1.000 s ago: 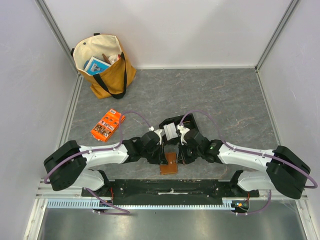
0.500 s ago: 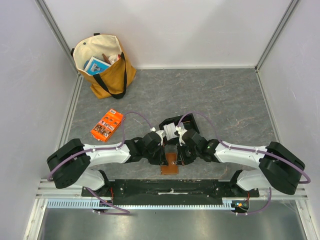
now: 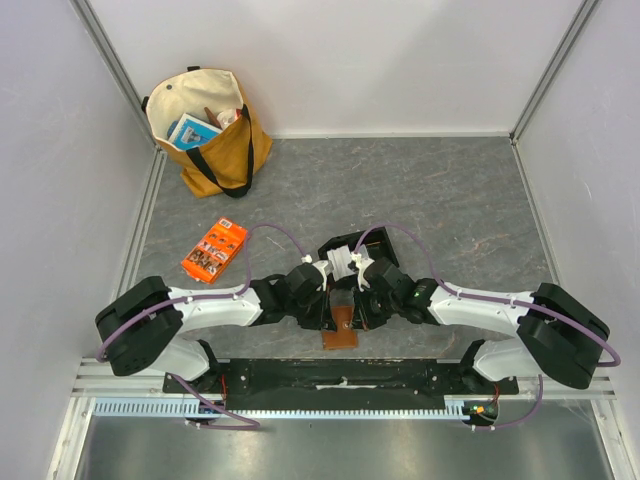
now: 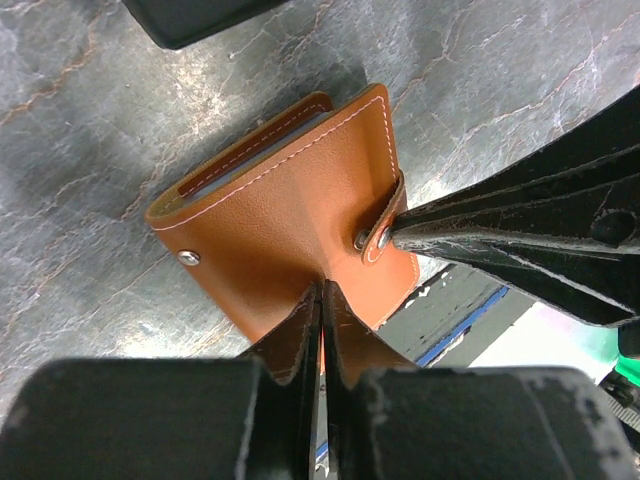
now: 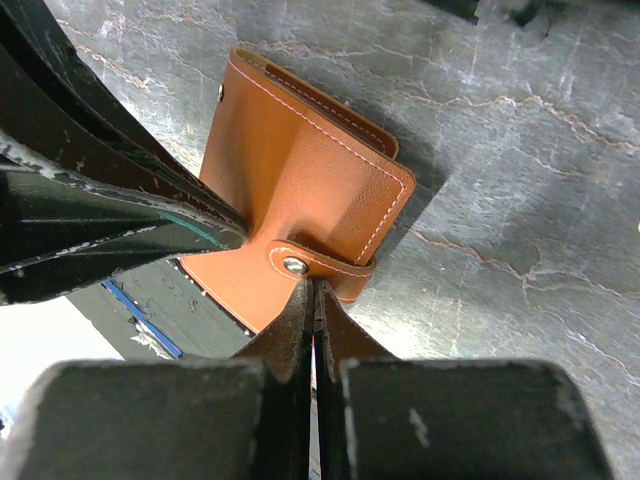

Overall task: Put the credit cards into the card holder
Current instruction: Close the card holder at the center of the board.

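The brown card holder [image 3: 341, 328] lies folded on the grey marbled table [image 3: 450, 200] near its front edge, between the two wrists. The left gripper [image 4: 320, 292] is almost closed, pinching a raised crease in the cover. The right gripper [image 5: 311, 288], fully closed, noses against the clasp tab [image 5: 318, 265]. An orange packet [image 3: 215, 250] lies well apart to the left.

We find the card holder [image 3: 338, 328] at the front edge between the left gripper [image 4: 320, 290] and right gripper [image 5: 308, 285]; a packet [image 3: 215, 250] lies behind-left, a bag [image 3: 208, 135] in the far-left corner.
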Motion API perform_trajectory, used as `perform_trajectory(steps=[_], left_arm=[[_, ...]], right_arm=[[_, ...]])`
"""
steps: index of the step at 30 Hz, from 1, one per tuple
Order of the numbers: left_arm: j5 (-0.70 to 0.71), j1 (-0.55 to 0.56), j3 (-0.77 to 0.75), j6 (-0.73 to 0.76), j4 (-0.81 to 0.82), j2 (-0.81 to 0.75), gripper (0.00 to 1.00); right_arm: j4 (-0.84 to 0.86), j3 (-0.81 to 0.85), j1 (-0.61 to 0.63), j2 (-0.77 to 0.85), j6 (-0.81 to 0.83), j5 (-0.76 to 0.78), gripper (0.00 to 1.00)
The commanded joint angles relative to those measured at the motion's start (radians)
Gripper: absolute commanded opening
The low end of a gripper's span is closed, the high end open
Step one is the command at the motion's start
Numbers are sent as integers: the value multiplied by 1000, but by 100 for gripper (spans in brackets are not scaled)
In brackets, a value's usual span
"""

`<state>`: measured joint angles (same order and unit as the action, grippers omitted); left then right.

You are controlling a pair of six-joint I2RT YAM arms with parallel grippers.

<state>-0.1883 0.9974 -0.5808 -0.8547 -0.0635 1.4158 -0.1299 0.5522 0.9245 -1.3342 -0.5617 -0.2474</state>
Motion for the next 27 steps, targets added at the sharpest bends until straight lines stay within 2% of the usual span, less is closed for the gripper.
perform_trajectory(steps=[1, 8, 14, 21, 27], left_arm=[[21, 18, -10, 32, -12, 40, 8], [26, 21, -13, 32, -13, 46, 7], [38, 21, -13, 28, -22, 37, 6], [53, 23, -11, 28, -36, 21, 6], [52, 21, -11, 29, -36, 20, 6]], right_arm=[[52, 35, -1, 1, -10, 7, 0], [50, 57, -1, -45, -3, -13, 0], [6, 64, 0, -2, 14, -24, 2], [-33, 54, 0, 127, -24, 85, 3], [-50, 68, -1, 61, -17, 112, 2]])
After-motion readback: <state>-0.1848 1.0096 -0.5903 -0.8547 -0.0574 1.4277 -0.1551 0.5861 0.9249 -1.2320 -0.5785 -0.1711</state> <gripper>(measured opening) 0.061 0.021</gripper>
